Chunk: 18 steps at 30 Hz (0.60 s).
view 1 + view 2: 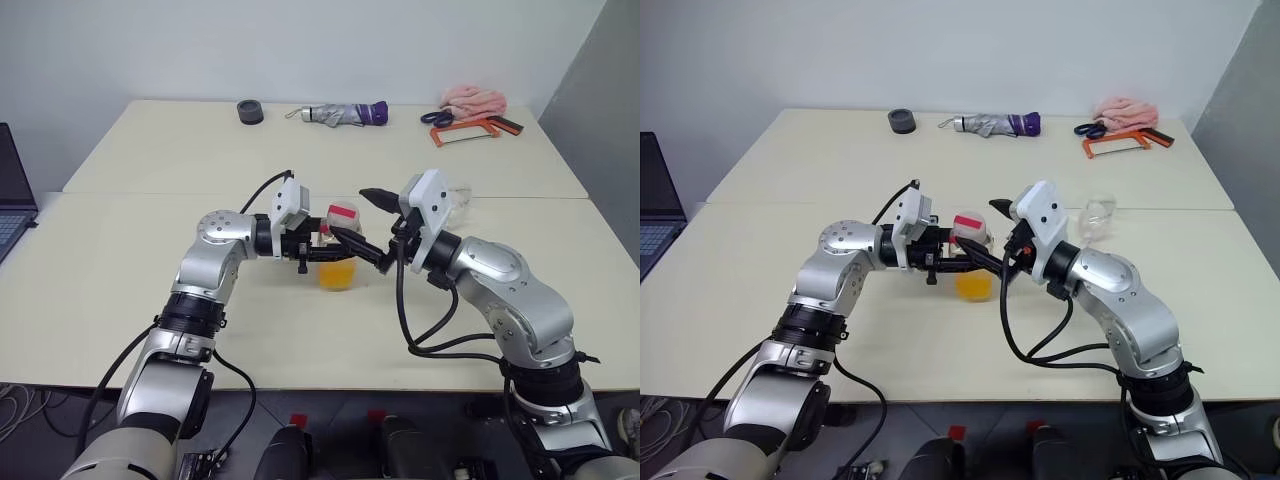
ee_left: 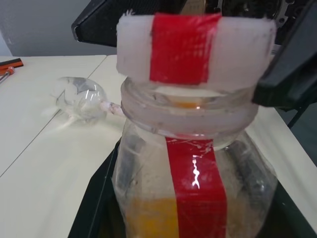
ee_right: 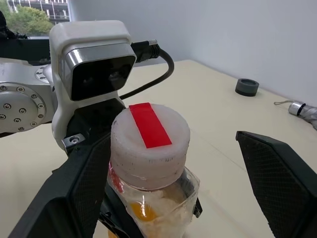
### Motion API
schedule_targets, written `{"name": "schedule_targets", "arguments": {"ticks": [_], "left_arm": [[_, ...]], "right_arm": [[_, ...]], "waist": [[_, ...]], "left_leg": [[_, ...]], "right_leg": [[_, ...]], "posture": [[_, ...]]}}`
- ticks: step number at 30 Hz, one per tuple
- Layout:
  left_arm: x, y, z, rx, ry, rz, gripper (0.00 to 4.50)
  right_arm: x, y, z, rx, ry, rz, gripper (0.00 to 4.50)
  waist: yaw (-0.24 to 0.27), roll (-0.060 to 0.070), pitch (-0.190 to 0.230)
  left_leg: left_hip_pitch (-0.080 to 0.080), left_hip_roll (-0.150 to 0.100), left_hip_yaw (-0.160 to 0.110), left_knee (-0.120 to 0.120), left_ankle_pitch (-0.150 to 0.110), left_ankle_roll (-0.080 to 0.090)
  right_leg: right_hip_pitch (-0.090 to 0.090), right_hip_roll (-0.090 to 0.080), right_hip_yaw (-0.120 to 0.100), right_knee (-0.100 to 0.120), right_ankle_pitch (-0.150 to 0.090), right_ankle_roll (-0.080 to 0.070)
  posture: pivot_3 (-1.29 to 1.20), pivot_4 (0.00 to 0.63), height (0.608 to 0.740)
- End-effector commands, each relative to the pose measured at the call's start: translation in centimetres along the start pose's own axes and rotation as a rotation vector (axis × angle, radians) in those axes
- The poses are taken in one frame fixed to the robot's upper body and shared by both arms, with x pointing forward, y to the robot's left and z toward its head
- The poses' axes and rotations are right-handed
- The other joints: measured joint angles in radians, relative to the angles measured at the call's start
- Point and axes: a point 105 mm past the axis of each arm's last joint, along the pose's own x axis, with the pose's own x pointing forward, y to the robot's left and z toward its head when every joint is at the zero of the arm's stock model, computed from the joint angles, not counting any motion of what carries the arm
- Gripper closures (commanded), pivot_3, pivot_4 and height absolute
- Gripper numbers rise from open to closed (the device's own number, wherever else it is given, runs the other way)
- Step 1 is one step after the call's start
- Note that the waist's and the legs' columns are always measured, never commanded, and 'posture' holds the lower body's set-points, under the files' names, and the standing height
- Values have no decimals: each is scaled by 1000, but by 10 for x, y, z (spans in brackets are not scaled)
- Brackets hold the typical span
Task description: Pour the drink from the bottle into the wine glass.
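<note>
Gripping the small clear plastic bottle (image 1: 337, 258) around its body, the left gripper (image 1: 318, 243) is seen clamped shut on it, holding it upright above the cream table (image 1: 150, 300). A white cap (image 3: 150, 141) crossed by a red tape strip is still seated on the bottle, and a matching red strip runs down its side; no brand or writing can be read on either strip. The translucent orange-yellow drink (image 1: 337, 274) fills the lower part of the bottle. The right gripper (image 1: 368, 228) is held with its two black fingers spread wide, one on each side of the cap, neither visibly touching it. Beyond the right gripper, the small clear stemmed wine glass (image 1: 1098, 217) is seen on the table, near the seam between the two tabletops. Along the far edge are found a dark round puck (image 1: 250, 112), a folded grey and purple umbrella (image 1: 343, 114), blue-handled scissors (image 1: 436, 118), an orange-framed hacksaw (image 1: 468, 129) and a pink cloth (image 1: 474, 99). A laptop (image 1: 12, 195) is partly visible at the left border.
</note>
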Motion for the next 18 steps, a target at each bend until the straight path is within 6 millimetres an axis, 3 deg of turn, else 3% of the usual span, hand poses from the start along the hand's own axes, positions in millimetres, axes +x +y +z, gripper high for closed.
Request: {"name": "schedule_targets", "arguments": {"ticks": [1,18], "left_arm": [[-1,1,12,58,-19,-4,2734],[-2,1,10,55,-15,1,2734]], "right_arm": [[-6,-6,14,-23,-51,-35,321],[-12,-4,12,17,-47,-17,321]], "waist": [[0,0,0],[0,0,0]], "left_leg": [[0,0,0,0,0,0],[0,0,0,0,0,0]], "right_leg": [[0,0,0,0,0,0],[0,0,0,0,0,0]], "posture": [[0,150,740],[0,150,740]]}}
